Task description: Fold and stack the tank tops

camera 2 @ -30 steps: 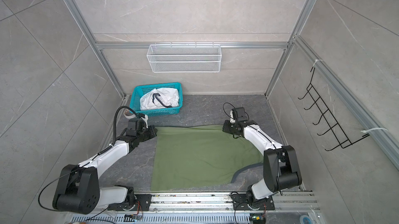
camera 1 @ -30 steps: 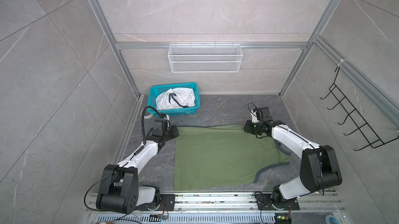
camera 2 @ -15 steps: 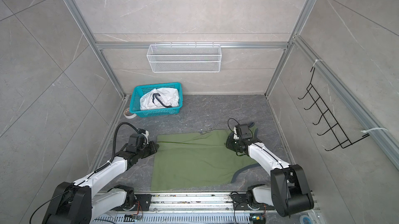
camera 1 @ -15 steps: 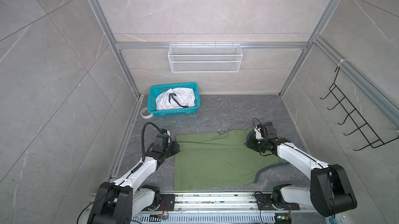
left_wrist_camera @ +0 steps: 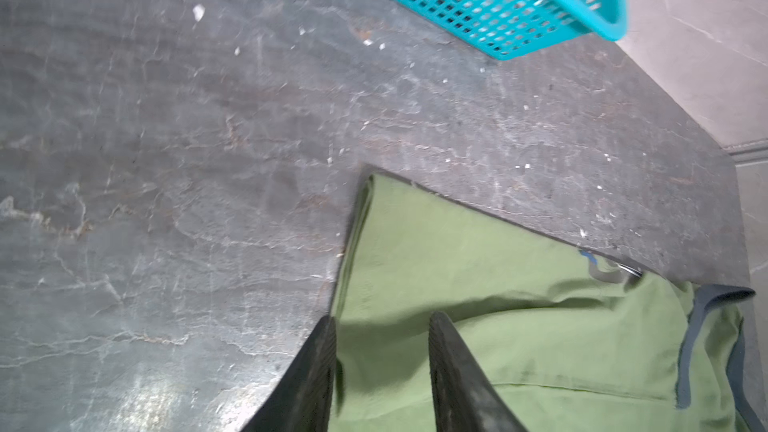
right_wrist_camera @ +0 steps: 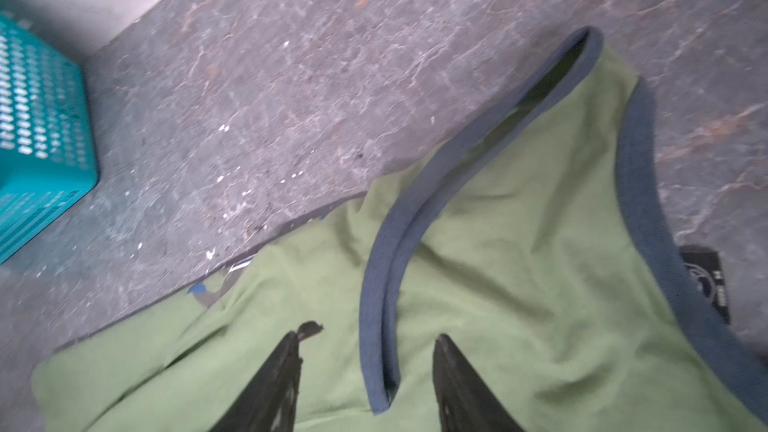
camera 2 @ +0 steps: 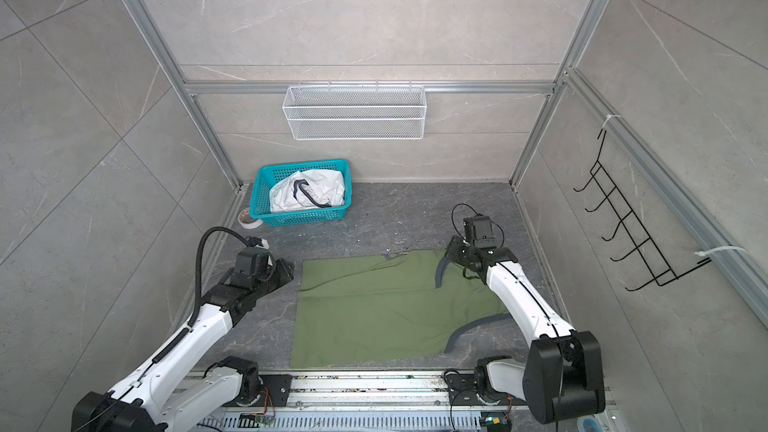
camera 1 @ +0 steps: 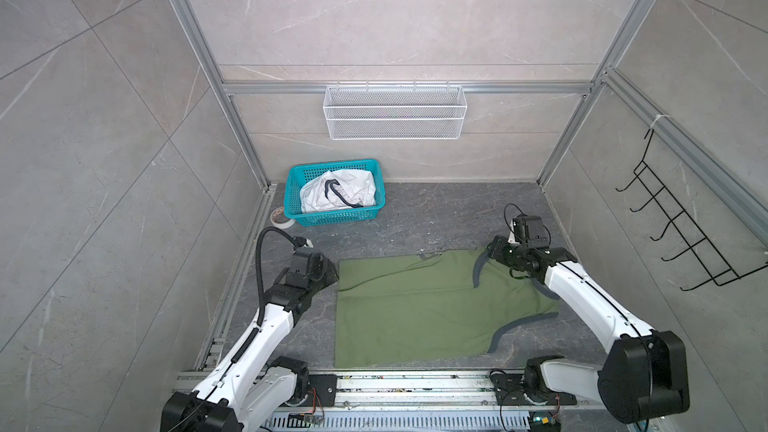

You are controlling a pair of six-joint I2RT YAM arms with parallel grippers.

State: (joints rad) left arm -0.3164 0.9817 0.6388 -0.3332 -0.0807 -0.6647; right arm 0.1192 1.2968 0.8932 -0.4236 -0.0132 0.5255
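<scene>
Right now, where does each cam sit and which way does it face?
Top view: above the base rail, facing down toward the back wall; left arm and right arm whole.
Top view: same head, near-identical; green tank top laid out, white tank top in the teal basket.
Left wrist: on left arm, past the open left gripper to the green tank top's corner.
Right wrist: on right arm, past the open right gripper to its grey trim.
Shared: both wrist views catch the green tank top and basket.

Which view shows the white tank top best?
The top views: both show the white tank top crumpled in the teal basket, unobstructed. The wrist views show only basket mesh, hardly any white.
</scene>
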